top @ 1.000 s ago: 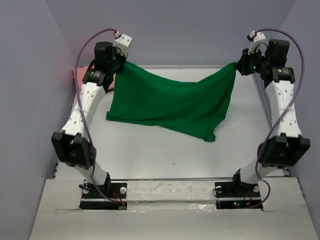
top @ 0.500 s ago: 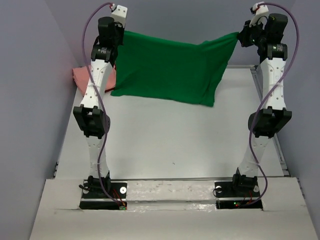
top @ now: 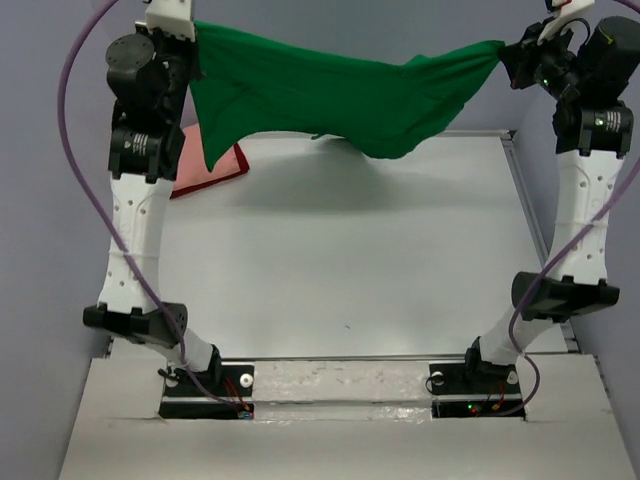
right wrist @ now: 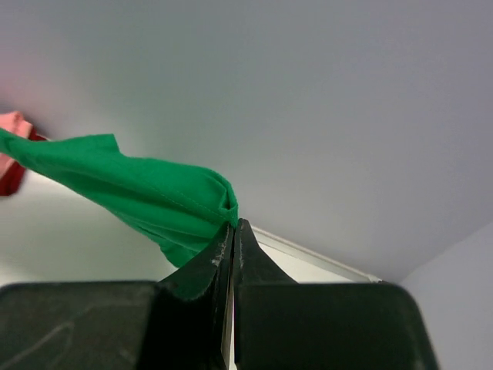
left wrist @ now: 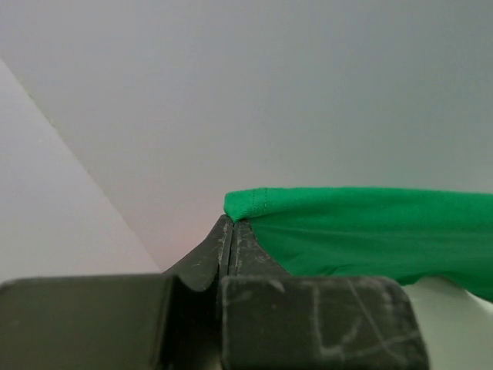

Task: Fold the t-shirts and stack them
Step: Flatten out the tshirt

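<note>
One green t-shirt is hanging stretched high over the bench, with the left fingers and right fingers each clenching one corner. The overhead frame is cutting off the left arm's top. One red tee is lying far-left on the bench, partly hidden. The overhead and right wrist views are showing a pink tee too.

Desk: pale grey matte top, soft shadow across its far part. Metal rail runs along the right edge. Aluminium strip crosses the near edge, with a grey ledge in front of it. Back wall, left wall, right wall: plain grey-lavender panels closing the desk in on three sides. Light even, diffuse.
</note>
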